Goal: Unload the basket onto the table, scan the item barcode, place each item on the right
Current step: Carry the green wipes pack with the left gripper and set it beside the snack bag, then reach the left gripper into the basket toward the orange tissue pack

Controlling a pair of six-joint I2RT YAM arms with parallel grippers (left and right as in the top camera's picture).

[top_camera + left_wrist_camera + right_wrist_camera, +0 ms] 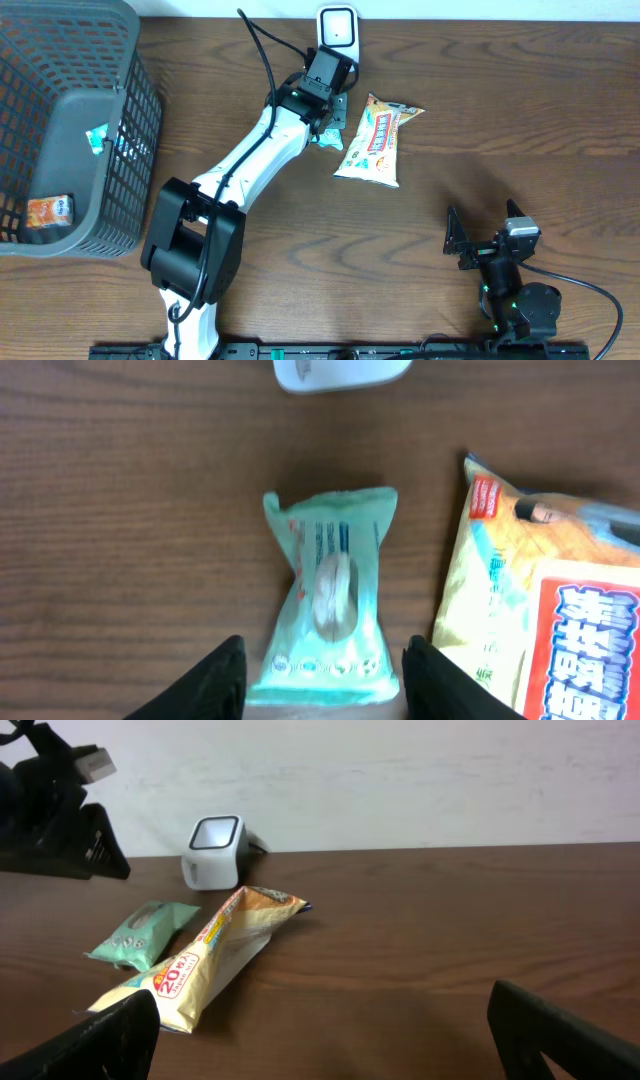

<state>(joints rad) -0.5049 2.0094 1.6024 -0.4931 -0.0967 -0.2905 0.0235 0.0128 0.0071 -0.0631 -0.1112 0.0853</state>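
A small teal packet [330, 600] lies flat on the wooden table, just in front of the white barcode scanner [337, 30]. My left gripper [325, 660] hovers over the packet's near end, open, one finger on each side with a gap to the wrapper. Beside it on the right lies a yellow snack bag [375, 140]. My right gripper [320, 1010] stands open and holds nothing, raised at the table's front right [455, 240]. In the right wrist view the teal packet [140, 932], the yellow snack bag [205, 955] and the scanner [213, 850] sit at the far left.
A grey mesh basket [140, 110] stands at the left edge, with an orange packet [48, 212] and a teal item [100, 138] inside. The left arm stretches diagonally from the front edge to the scanner.
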